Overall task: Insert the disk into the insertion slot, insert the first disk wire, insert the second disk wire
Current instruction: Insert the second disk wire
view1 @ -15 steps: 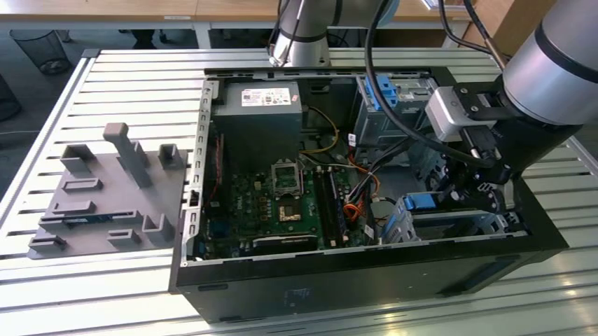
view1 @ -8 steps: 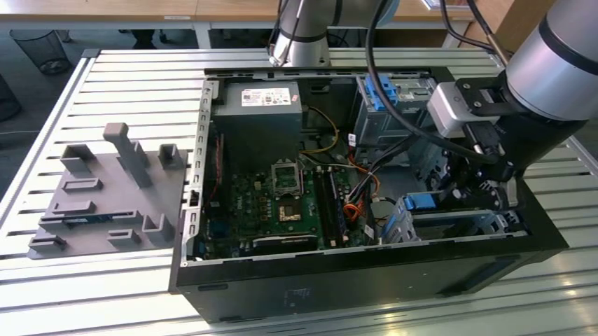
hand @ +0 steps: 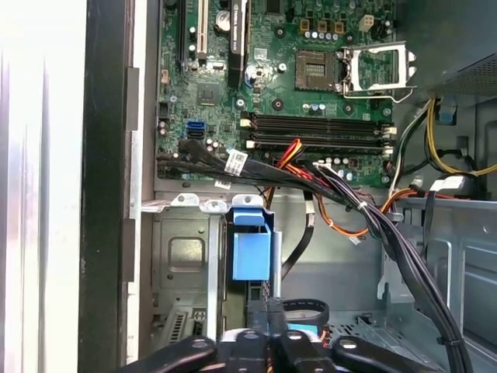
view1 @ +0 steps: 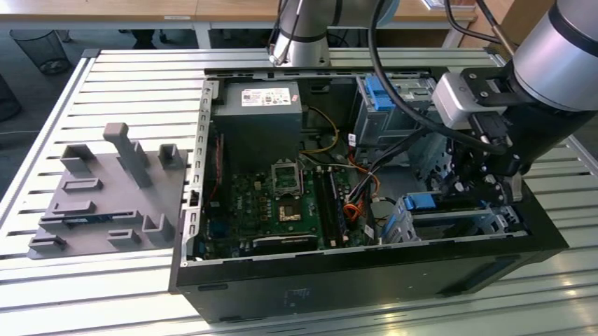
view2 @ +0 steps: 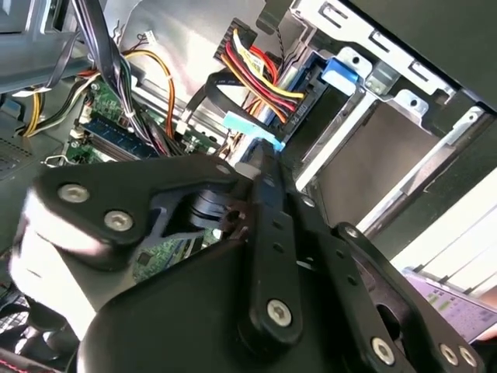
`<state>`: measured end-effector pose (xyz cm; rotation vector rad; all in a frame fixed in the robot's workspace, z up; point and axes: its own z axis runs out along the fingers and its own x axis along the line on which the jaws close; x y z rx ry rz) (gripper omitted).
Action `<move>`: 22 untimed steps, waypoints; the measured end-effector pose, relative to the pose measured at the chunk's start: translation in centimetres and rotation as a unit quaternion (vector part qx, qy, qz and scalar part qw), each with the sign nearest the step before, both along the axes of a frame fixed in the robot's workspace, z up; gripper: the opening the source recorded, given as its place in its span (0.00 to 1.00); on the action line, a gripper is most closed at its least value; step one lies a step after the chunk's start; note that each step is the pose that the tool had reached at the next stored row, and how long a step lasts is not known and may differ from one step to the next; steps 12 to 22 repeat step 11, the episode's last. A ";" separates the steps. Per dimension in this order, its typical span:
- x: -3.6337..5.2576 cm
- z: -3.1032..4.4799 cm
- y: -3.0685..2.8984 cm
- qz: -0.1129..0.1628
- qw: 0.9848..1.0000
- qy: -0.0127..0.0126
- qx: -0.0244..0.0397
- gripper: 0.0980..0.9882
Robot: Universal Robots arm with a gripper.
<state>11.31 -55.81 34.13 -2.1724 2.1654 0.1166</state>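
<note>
Looking at the exterior view first: open computer case [view1: 374,280] lies on a slatted metal table [view1: 122,77], with a grey fixture plate [view1: 103,203] off to the exterior view's left. The arm [view1: 561,56] reaches down from the exterior view's upper right, wrist bent steeply, with the gripper [view1: 481,183] lowered into the case corner at the exterior view's right. Just below it sits the insertion slot [view1: 458,220], a low silver cage, with a blue caddy edge of the disk [view1: 421,201] showing at its mouth. Judging from this, the disk looks already seated, or nearly so.

Second wrist view: black gripper linkages crowd the foreground. The gripper [view2: 260,151] tip meets a light blue connector [view2: 248,128] next to a bundle of red, yellow and black wires [view2: 252,66]. The fingers [view2: 268,186] look pressed close together at that connector, apparently pinching it, though the contact itself is partly hidden. Silver cage wall [view2: 365,148] stands just beside, with a blue tab [view2: 342,71] above.

First wrist view: motherboard [hand: 295,70] beyond, cable runs [hand: 373,225] crossing the middle, and the blue caddy end [hand: 252,245] upright in the cage. The gripper [hand: 268,322] sits just beneath it.

Progress, as a judgement: disk step seems done; work is at a wire stage. Which wire, and whether any plug is seated, I cannot tell.
</note>
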 end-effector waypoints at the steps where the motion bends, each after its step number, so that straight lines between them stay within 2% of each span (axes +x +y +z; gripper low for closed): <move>1: 0.00 0.06 0.00 0.000 1.000 0.000 0.000 0.05; 2: 0.00 0.12 0.00 0.000 1.000 0.000 0.000 0.01; 10: 0.01 0.65 0.00 0.000 1.000 0.001 -0.001 0.01; 22: 0.01 0.66 0.00 0.000 1.000 0.001 0.000 0.01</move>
